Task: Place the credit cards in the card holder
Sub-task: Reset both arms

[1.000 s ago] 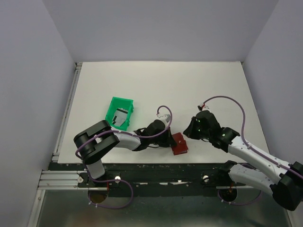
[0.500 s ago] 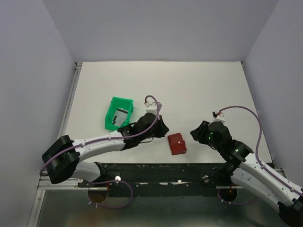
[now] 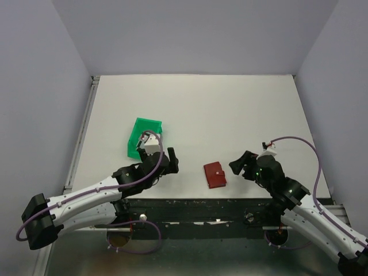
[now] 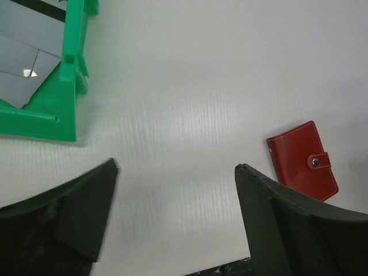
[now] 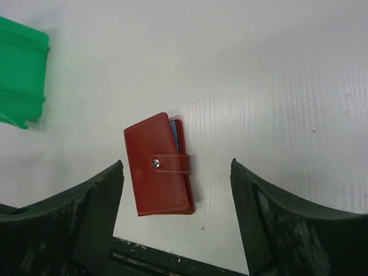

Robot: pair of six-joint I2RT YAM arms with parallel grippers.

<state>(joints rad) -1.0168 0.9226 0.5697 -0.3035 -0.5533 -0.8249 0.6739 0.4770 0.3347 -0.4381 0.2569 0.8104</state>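
Card holder (image 3: 215, 175) lay closed, strap snapped, on the white table (image 3: 230, 109), low in the centre of the top view. It sat between the left gripper (image 3: 172, 161) and the right gripper (image 3: 237, 165), touching neither. Both jaws stood spread and empty. Credit cards (image 4: 20, 57) lay in the green tray (image 4: 66, 80), upper left of the left wrist view.
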